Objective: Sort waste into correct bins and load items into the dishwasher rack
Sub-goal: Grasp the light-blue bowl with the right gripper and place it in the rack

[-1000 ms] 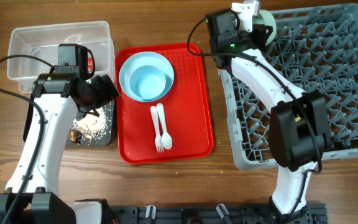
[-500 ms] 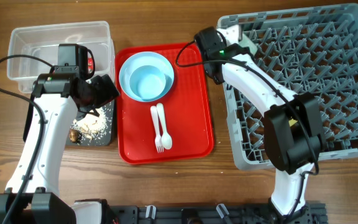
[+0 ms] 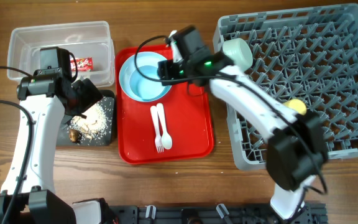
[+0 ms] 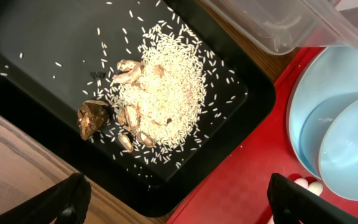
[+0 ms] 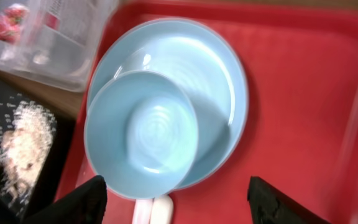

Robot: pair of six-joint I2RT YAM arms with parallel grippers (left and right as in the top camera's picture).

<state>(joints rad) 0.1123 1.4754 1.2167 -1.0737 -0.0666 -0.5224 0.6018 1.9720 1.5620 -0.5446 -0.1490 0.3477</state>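
My left gripper (image 4: 182, 202) hangs open over the near edge of the black tray (image 4: 42, 50), which holds rice and brown food scraps (image 4: 160, 93). The clear tub (image 3: 61, 46) at the back left holds a red wrapper (image 3: 81, 63). Over the red tray (image 3: 191, 124), my right gripper (image 5: 179, 202) is open above the light blue bowl (image 5: 142, 130). That bowl sits on the pale blue plate (image 5: 216, 81). A white fork and spoon (image 3: 161, 127) lie on the red tray. The grey rack (image 3: 328, 87) holds a mint green bowl (image 3: 236, 53) and a yellow cup (image 3: 297, 106).
The red tray sits between the black tray and the rack, close to both. My right arm reaches from the front right across the rack's left edge. Bare wooden table (image 3: 166, 186) runs along the front.
My right gripper opened and swung from the rack's back left corner to above the bowl and plate; the mint green bowl now rests in the rack. My left arm drew slightly left.
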